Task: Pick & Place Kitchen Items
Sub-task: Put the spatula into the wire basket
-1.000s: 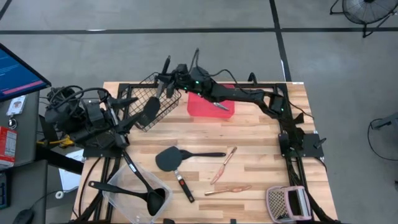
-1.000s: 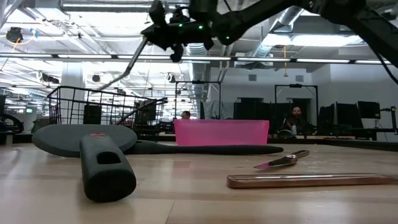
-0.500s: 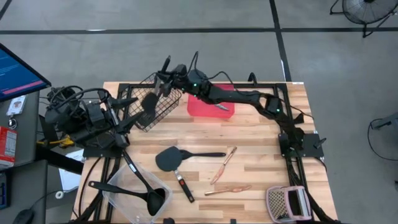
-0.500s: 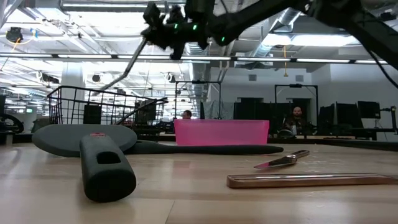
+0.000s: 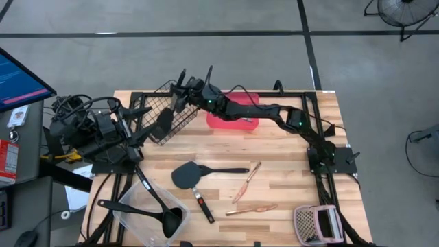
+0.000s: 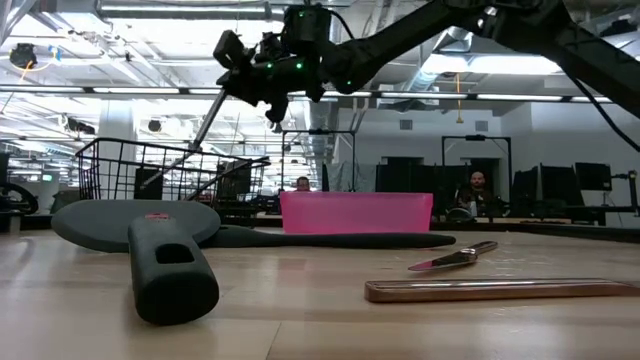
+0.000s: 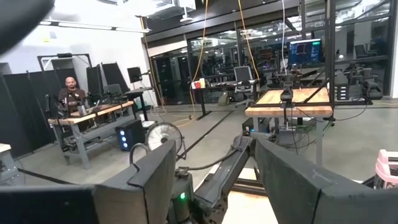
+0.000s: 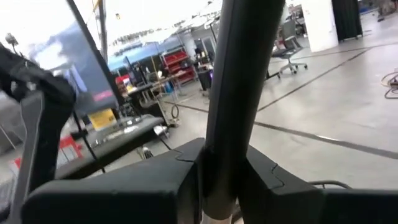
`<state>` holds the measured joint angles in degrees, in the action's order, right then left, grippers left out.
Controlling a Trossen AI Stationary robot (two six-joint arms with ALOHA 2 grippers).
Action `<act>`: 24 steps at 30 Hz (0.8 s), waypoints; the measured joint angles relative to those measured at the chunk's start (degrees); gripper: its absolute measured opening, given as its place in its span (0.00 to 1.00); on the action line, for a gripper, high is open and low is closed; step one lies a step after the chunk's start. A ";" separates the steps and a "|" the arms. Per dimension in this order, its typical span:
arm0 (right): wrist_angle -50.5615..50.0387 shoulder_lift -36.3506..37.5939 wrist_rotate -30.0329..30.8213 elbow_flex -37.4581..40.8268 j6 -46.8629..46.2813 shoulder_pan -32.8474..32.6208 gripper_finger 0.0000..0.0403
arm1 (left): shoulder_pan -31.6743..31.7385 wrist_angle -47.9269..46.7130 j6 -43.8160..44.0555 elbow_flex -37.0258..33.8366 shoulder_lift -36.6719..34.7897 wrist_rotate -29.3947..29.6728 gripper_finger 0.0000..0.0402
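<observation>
Black utensil (image 5: 165, 119) w/ slim handle hangs slanted above the black wire basket (image 5: 162, 116) at the far-left of the table; its handle top is pinched in the right gripper (image 5: 181, 90), fingers clamped tight on it (right wrist view: dark handle (image 8: 233, 93) runs straight up between the two pads), head dipping toward the basket. In the low view the same handle (image 6: 200, 135) angles down from the gripper (image 6: 247, 75) to the basket rim (image 6: 150, 150). Right arm reaches from the right edge across the red tray (image 5: 233, 118), which sits just right of the basket. Left gripper (image 5: 140, 110) waits at the left edge beside the basket, fingers apart, holding nothing; left wrist view shows the gap betw. its fingers (image 7: 152, 180). Rest of the kitchen items lie mid-table: black turner (image 5: 195, 173) near centre, a short tool w/ red-marked black handle (image 5: 204, 204) just nearer, two copper sticks (image 5: 247, 181) (image 5: 251, 208) to the right. Clear tub (image 5: 147, 218) at near-left corner holds a black ladle (image 5: 161, 209) and another black utensil (image 5: 120, 204). Pinkish mesh item (image 5: 317, 223) at near-right corner.
</observation>
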<state>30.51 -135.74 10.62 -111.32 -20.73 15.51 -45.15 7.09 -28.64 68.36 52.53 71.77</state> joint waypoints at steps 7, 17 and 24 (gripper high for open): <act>1.90 -6.08 -0.24 -4.30 -1.23 -0.92 0.14 | 0.00 -0.10 0.00 0.00 0.00 0.04 0.51; -1.89 -6.17 0.01 -5.72 -0.26 -0.17 0.14 | 0.00 -0.20 0.00 0.00 0.00 0.04 0.51; -5.82 -6.14 -0.01 -5.74 -0.79 -0.11 0.19 | 0.00 -0.48 0.00 0.00 0.00 0.04 0.51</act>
<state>24.69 -141.87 10.61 -117.05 -21.52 15.40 -45.15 6.61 -28.64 68.36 52.53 71.81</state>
